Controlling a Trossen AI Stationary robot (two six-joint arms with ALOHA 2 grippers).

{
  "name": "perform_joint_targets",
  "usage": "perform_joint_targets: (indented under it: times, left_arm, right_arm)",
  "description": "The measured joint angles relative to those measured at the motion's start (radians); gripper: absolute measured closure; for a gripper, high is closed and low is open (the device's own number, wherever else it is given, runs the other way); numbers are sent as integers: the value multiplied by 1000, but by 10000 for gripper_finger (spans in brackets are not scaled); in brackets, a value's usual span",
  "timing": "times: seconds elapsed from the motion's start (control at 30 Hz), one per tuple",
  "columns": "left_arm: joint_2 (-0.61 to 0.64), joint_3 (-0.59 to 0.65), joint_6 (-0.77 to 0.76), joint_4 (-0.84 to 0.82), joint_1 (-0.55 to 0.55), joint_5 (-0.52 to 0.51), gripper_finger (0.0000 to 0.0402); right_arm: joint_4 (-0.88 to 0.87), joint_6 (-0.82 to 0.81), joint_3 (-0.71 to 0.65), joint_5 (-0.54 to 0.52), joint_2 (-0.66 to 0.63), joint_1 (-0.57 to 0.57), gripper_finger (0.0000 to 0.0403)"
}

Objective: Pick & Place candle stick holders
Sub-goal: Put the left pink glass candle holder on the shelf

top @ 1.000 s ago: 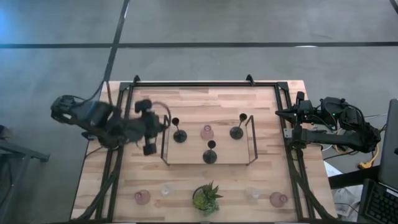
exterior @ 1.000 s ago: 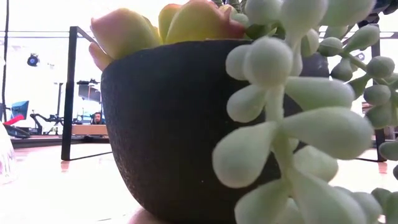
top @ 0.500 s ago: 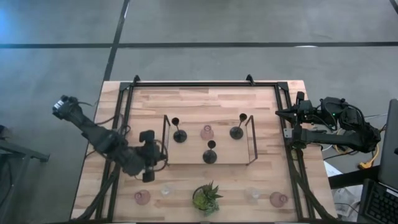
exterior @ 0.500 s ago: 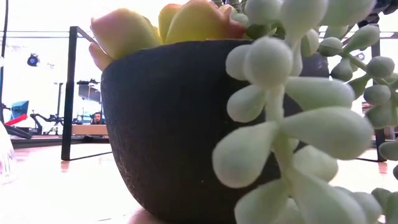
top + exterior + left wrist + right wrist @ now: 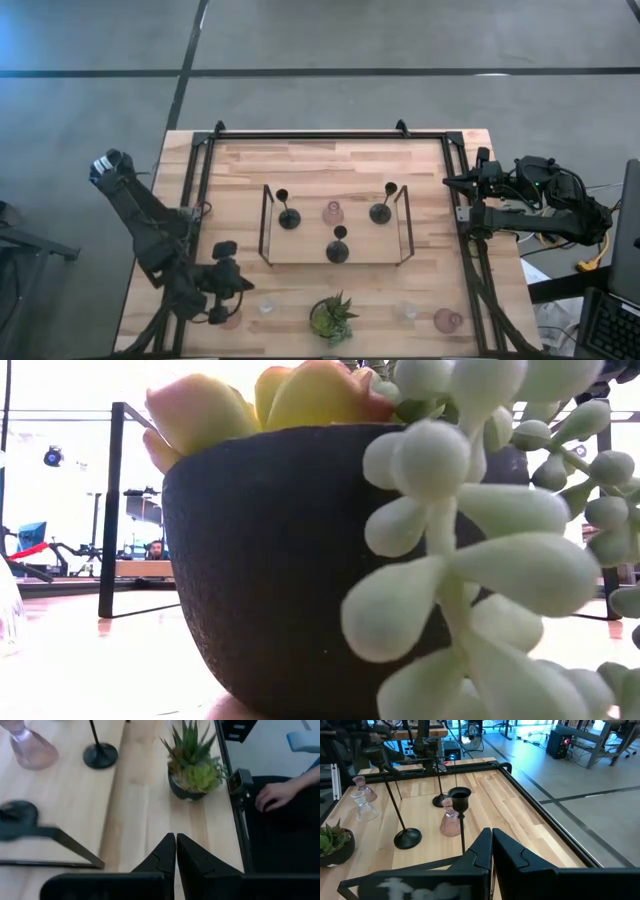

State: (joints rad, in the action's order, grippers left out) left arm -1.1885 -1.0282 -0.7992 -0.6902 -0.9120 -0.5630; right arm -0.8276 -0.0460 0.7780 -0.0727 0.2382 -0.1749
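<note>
Wooden tray [image 5: 300,252]: three black holders [image 5: 289,217]

Four cameras around the potted plant [image 5: 331,318]

One hangs overhead, facing straight down on the whole table [image 5: 330,165]; one sits at tabletop height pressed right against the plant's pot, facing the room behind; each wrist camera looks past its own fingers toward the plant, which all four views share

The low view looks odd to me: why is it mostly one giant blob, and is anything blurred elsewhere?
In the low view the potted plant sits right against the lens, filling the frame, with bright, washed-out light behind. In the left wrist view the tray's wire frame is smeared.
</note>
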Motion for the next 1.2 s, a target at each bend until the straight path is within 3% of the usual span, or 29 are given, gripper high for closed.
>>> perform_joint_targets:
  times: [0.4,0.57,0.77,0.87,1.03,1.2]
  left_arm:
    - [-1,200,-134,276,-85,24,383]
    - [-1,169,-260,208,-102,121,383]
    - [-8,64,-342,40,-129,147,384]
    - [-10,36,-430,-45,-149,222,389]
    - [-10,34,-556,-165,-187,352,397]
    - [-13,54,-648,-177,-199,366,395]
  right_arm:
    - [0,0,0,0,0,0,394]
    - [0,0,0,0,0,0,394]
    - [0,0,0,0,0,0,394]
    - [0,0,0,0,0,0,394]
    - [0,0,0,0,0,0,394]
    - [0,0,0,0,0,0,394]
